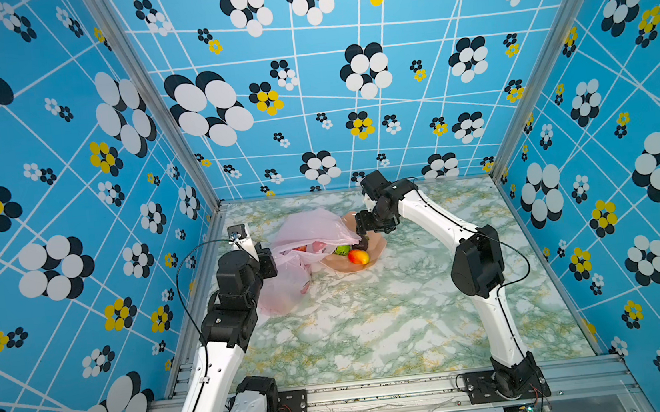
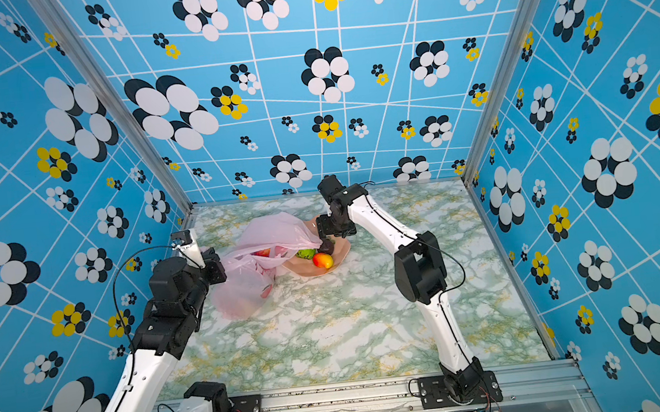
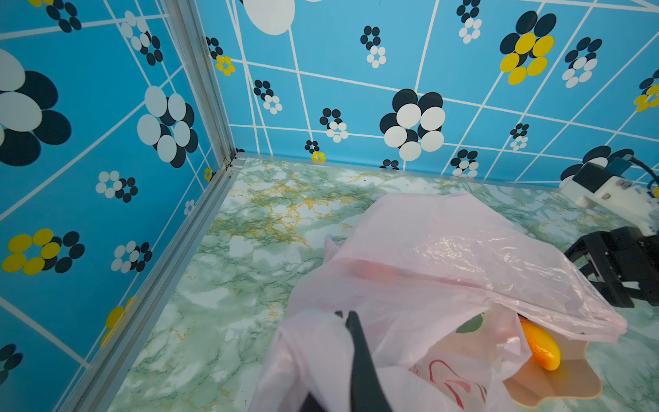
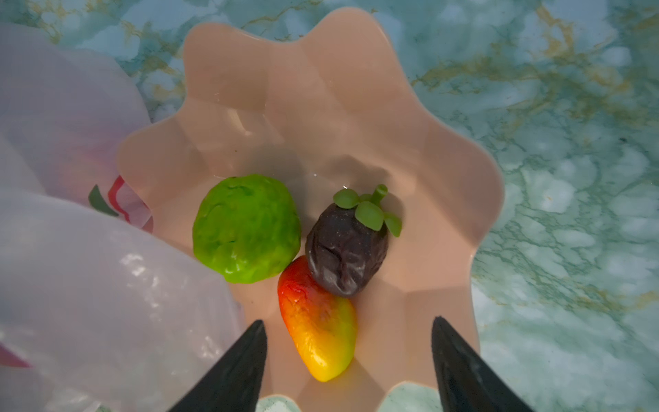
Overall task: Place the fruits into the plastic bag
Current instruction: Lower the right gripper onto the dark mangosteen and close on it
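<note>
The pale-pink plastic bag [image 1: 306, 230] lies crumpled at the back left of the table, its mouth toward the peach-pink bowl [image 4: 321, 89]. Three fruits sit in the bowl: a bumpy green one [image 4: 246, 228], a dark purple one [image 4: 346, 253] with green leaves, and a yellow-orange-red mango-like one [image 4: 317, 331]. A red fruit [image 1: 301, 248] shows inside the bag. My left gripper [image 3: 344, 315] is shut on a fold of the bag [image 3: 428, 257]. My right gripper [image 4: 349, 319] hangs open over the bowl, with the mango-like fruit below, between its fingers and untouched.
The bag's upper flap [image 2: 281, 231] drapes over the bowl's left rim [image 2: 306, 270]. The enclosure's patterned back wall [image 1: 312, 133] and left wall [image 3: 89, 178] stand close behind the bag. Marbled tabletop [image 1: 373, 319] stretches toward the front.
</note>
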